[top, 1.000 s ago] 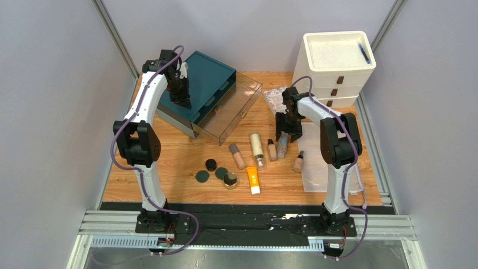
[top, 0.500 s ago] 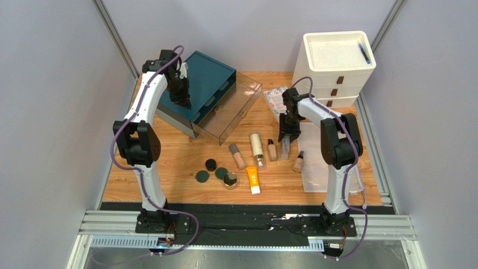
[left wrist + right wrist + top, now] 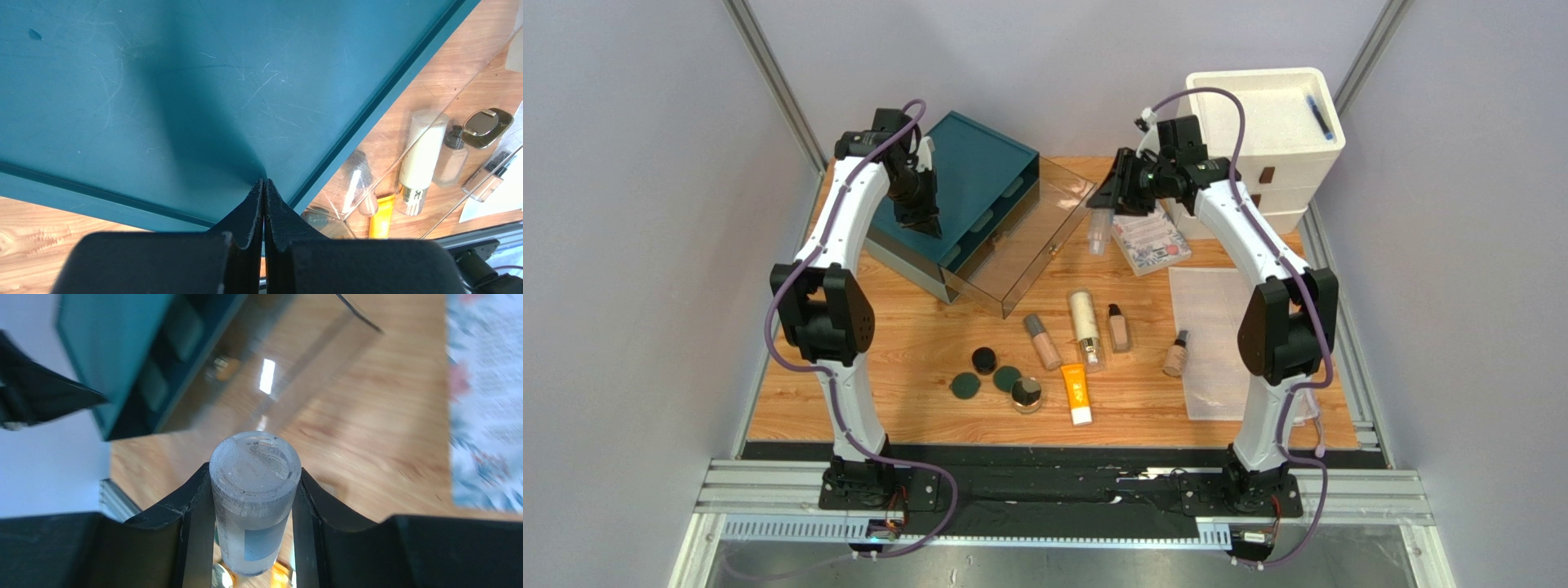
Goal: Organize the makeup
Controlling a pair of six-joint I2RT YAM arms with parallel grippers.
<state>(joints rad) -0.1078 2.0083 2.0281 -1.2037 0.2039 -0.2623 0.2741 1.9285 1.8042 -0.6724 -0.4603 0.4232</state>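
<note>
From where I stand, the sorting has barely begun. The right gripper [image 3: 1112,202] is up in the air over the far middle of the desk [image 3: 891,404], its jaws about half closed around a clear tube [image 3: 255,478], which hangs cap-down just beside the open clear drawer [image 3: 1038,239] and well above the wood. That tube is the only piece of makeup off the desk, and I can make out none inside the drawer. The left gripper [image 3: 264,187] is fully closed on nothing, its tips resting on top of the teal box [image 3: 971,172] at the far left. Everything else waits in a loose row across the near middle: four bottles, namely a beige one [image 3: 1043,341], a cream-gold one [image 3: 1086,321], a small tan one [image 3: 1118,328] and another tan one [image 3: 1176,355] at the left edge of the pouch [image 3: 1228,355]. An orange tube [image 3: 1076,392] lies towards the near edge, with four round compacts [image 3: 984,360] clustered to its left. The booklet [image 3: 1151,239] lies flat near the far right, under the raised arm. I judge that one piece is on its way and nine are left.
</note>
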